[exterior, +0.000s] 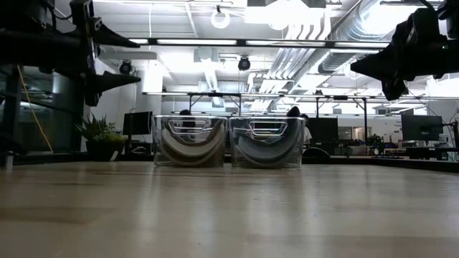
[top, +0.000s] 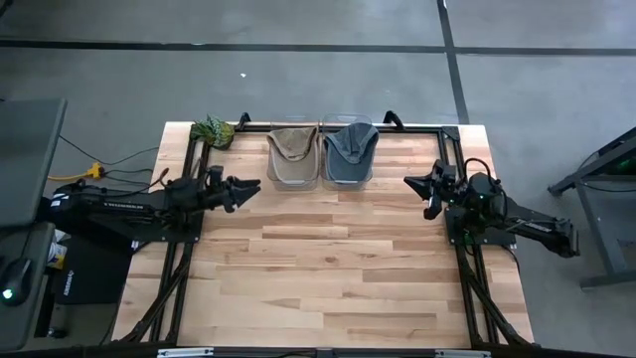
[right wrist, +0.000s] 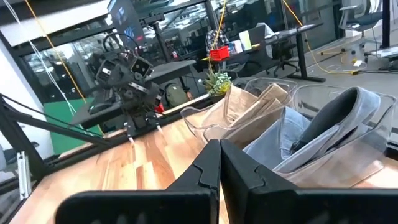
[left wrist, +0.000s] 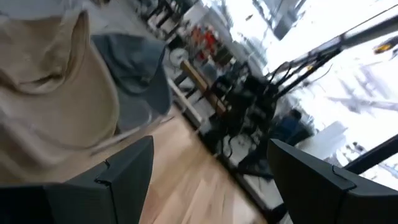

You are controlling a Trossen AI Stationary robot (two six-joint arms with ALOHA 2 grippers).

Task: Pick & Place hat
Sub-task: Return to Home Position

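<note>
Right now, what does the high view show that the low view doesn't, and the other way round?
Only the high view: the whole top of the table, both arms at full length along its sides, and the floor around it. Only the low view: the room behind, with ceiling lights and desks with monitors. Both: the left bin holding the brown cap, the right bin holding the blue cap, the plant at the table's far-left corner, the left gripper with fingers open and the right gripper with fingers shut, both clear of the bins.
</note>
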